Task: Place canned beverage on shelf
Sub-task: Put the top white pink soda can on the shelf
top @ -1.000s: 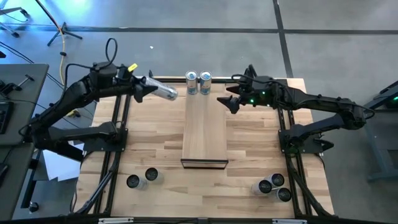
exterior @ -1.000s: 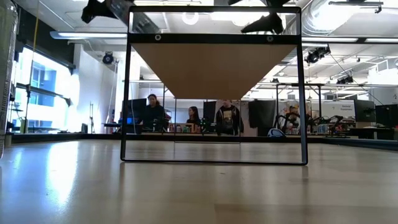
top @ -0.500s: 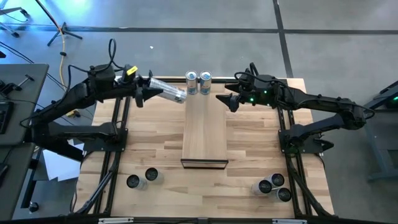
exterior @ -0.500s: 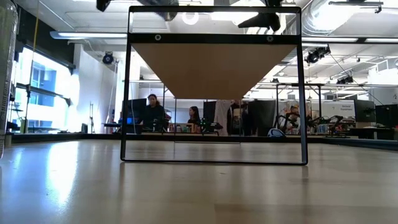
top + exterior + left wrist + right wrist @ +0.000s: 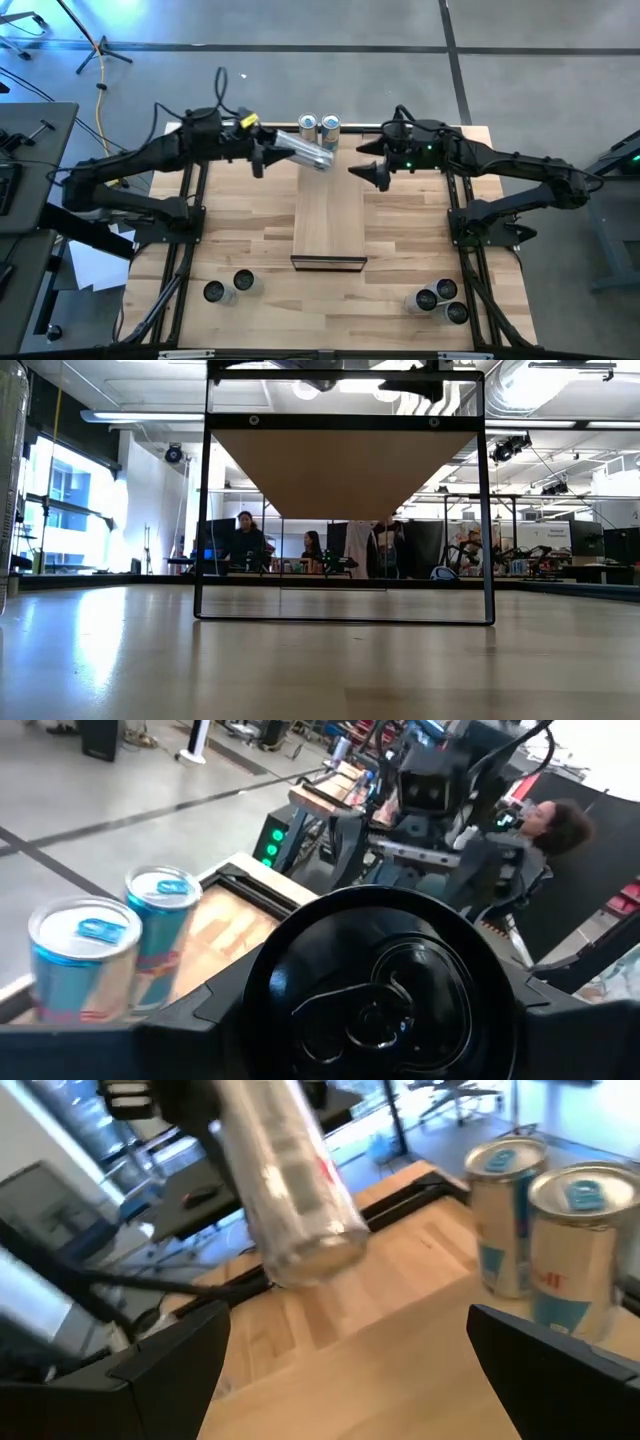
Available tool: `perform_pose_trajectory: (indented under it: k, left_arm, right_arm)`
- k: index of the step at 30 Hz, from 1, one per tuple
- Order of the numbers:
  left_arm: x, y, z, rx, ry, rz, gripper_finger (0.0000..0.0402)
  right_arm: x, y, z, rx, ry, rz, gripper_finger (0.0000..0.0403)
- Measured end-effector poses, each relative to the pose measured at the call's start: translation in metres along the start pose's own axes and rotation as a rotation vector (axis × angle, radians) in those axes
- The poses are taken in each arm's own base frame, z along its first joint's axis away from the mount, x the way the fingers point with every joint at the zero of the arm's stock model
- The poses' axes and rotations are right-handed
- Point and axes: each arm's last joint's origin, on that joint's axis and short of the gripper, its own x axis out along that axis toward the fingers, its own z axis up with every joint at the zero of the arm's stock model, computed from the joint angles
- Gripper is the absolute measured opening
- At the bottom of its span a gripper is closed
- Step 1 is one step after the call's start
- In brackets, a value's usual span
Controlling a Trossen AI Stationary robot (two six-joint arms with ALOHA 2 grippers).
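Observation:
My left gripper [image 5: 268,152] is shut on a silver can [image 5: 305,152], held lying over the left edge of the light wood shelf [image 5: 328,210], near its far end. The can also shows in the right wrist view [image 5: 290,1180]. Two blue and silver cans [image 5: 308,131] [image 5: 330,128] stand upright on their bases at the shelf's far end. My right gripper [image 5: 372,172] is open and empty, just right of the shelf and level with the held can. The low view shows the shelf's underside [image 5: 340,470]. My left gripper pinches the can between its two fingers at its top end [image 5: 265,982], the end with the dark lid and pull tab. The fingers come from the table's left and run along the can. The can is lifted clear and lies slanted, its bottom end [image 5: 315,1252] pointing toward the right gripper.
The shelf stands on a dark frame [image 5: 204,510] above the butcher-block table [image 5: 250,230]. Two cans [image 5: 214,291] [image 5: 243,282] stand at the near left and three [image 5: 425,299] [image 5: 445,289] [image 5: 457,312] at the near right. People show in the room beyond.
My left gripper has carried the can toward the table's right, from left of the shelf to over the shelf's far left part. The can stays lying slanted in the hold and clear of the shelf.

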Motion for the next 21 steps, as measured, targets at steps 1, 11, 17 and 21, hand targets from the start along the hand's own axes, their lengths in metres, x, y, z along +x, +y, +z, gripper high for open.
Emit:
perform_pose_trajectory:
  k: [1,11,17,21]
  left_arm:
    - [0.004,-0.001,-0.002,0.001,0.01,0.005,0.0221]
    - [0.017,-0.004,-0.011,0.03,0.046,0.011,0.0221]
    - [0.014,-0.005,-0.009,0.125,0.035,-0.002,0.0221]
    - [0.015,-0.006,-0.009,0.184,0.039,-0.028,0.0221]
  right_arm:
    - [0.0,0.0,0.0,-0.01,0.001,0.009,0.0394]
    - [-0.004,0.002,0.002,-0.018,0.0,0.043,0.0394]
    - [-0.005,0.005,0.007,0.025,-0.057,0.067,0.0394]
    - [-0.005,0.007,0.013,0.001,-0.118,0.092,0.0394]
